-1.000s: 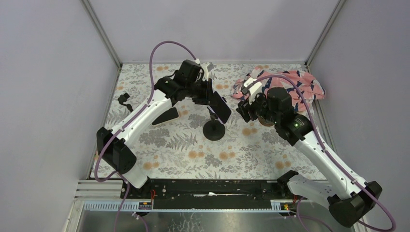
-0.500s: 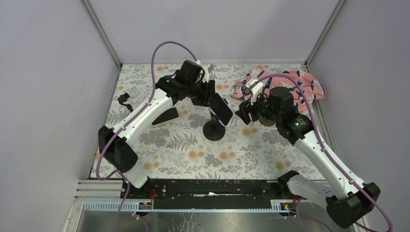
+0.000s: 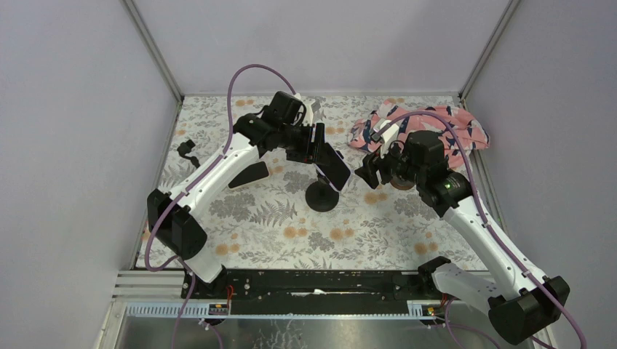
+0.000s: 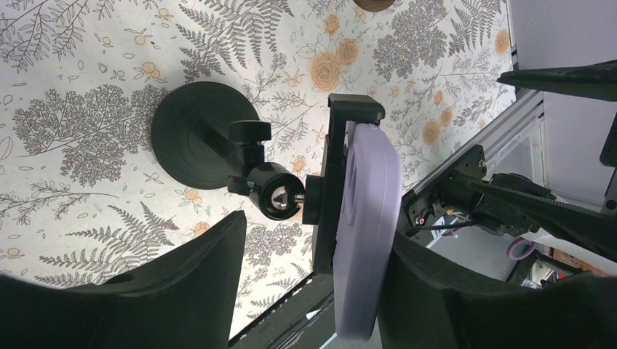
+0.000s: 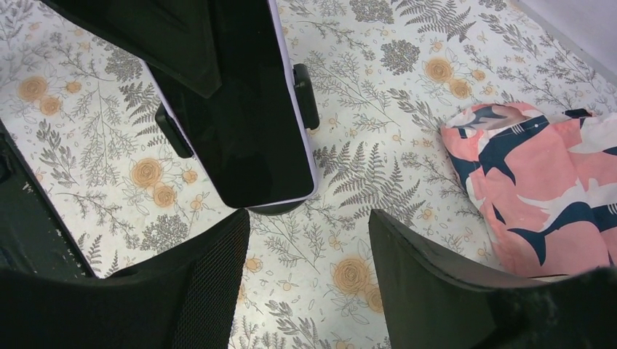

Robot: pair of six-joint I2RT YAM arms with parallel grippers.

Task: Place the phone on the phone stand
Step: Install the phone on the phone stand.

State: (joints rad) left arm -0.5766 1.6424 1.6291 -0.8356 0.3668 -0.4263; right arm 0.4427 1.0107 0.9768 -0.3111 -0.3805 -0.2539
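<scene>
Your phone [image 4: 367, 218] is sitting in the phone stand [image 4: 193, 134]. The stand has a round black foot that lies flat on the flowery worktop [image 3: 276, 218], near the middle. A short neck with a ball joint goes up from the foot to a black clamp [image 4: 336, 145]. The clamp holds the phone by its two long sides. The phone is tilted, not flat. It has a light purple case and its screen is dark.

Your left fingers [image 4: 211, 269] are wide apart. The clamp and the phone are in the gap between them. One finger is well away from the stand. The other finger is right next to the phone, and you cannot tell if it touches. The fingers do not squeeze anything.

Your right fingers [image 5: 211, 269] are wide apart too, and they hold nothing. Only the worktop shows in the gap between them. They hang just beside the low end of the phone, on the right side of the stand, and do not touch it.

A pink cloth [image 5: 538, 182] with dark blue sharks lies in the far right corner of the worktop, away from the stand.
</scene>
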